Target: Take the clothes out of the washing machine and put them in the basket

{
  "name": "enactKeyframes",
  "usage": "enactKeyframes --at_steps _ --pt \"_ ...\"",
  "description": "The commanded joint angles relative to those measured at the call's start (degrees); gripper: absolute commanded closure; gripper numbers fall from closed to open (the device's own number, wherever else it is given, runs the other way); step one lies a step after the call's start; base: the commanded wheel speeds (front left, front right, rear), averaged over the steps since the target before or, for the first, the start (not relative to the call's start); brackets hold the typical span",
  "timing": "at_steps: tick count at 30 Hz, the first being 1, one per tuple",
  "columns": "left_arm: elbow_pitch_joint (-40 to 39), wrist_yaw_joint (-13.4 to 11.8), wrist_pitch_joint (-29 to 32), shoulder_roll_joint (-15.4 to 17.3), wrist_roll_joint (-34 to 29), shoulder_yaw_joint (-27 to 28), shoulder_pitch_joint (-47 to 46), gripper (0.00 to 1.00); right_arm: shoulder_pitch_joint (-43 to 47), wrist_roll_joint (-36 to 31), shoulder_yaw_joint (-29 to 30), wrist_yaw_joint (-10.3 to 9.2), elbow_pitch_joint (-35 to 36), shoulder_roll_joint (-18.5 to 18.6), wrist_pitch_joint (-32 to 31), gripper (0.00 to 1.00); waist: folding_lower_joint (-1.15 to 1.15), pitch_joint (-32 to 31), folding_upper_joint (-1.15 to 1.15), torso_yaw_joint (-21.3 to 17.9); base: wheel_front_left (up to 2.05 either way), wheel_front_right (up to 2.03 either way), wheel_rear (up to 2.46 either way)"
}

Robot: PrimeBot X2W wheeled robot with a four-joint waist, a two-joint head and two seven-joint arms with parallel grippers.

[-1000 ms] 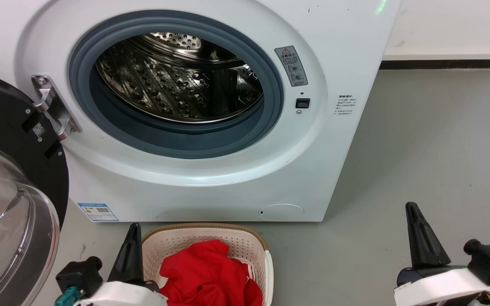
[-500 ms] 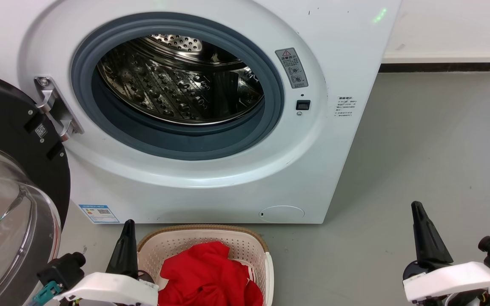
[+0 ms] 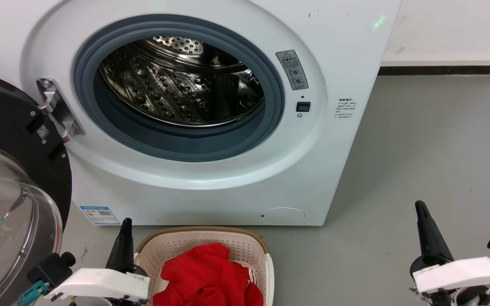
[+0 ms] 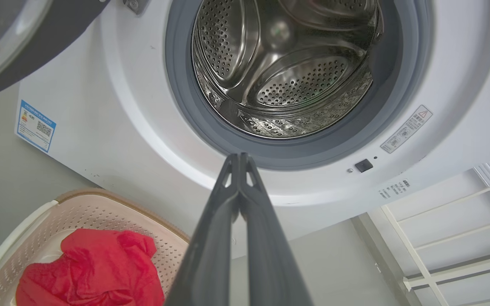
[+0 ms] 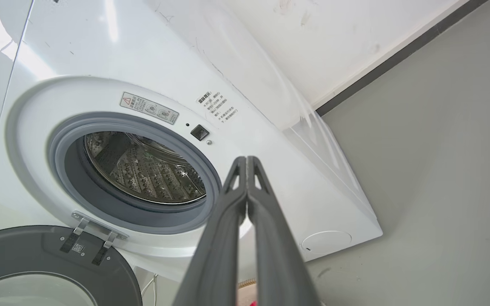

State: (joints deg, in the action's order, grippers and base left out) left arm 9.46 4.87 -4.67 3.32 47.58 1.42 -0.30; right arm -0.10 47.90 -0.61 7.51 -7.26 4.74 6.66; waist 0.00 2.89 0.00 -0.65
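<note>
The white washing machine (image 3: 211, 187) stands with its round door (image 3: 11, 178) swung open to the left; its steel drum (image 3: 181, 80) holds no fabric that I can see. Red clothes (image 3: 206, 276) lie bunched in the cream basket (image 3: 266, 265) on the floor just before the machine. My left gripper (image 3: 126, 225) is shut with nothing in it, just left of the basket's rim. My right gripper (image 3: 420, 208) is also shut and holds nothing, over bare floor far to the right. Both wrist views show the shut fingers, left (image 4: 238, 159) and right (image 5: 246, 161), pointing at the machine (image 4: 113, 140) (image 5: 270, 140).
Grey floor (image 3: 432, 148) stretches to the right of the machine up to a white wall with a dark skirting strip (image 3: 440, 70). A white metal rack (image 4: 462, 238) shows at the right of the left wrist view.
Both grippers have stayed at about the same height, the left one drifting slightly left and the right one slightly right. The clothes and basket lie as before.
</note>
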Motion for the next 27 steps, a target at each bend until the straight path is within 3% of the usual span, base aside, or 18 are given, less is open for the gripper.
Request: enactKeyframes --at_steps 1,27 --pt "-0.29 0.34 0.41 0.32 1.94 0.37 -1.42 1.0 -1.79 2.13 0.21 -0.01 0.27 0.41 -0.39 1.0 0.0 -0.05 0.0 0.01 0.0 0.0 0.0" --pt "1.75 1.32 4.83 0.21 20.3 2.17 -3.48 1.0 -3.68 21.25 1.75 -0.01 -2.65 0.52 -4.72 1.0 0.0 -0.96 0.0 0.23 0.0 0.0 0.0"
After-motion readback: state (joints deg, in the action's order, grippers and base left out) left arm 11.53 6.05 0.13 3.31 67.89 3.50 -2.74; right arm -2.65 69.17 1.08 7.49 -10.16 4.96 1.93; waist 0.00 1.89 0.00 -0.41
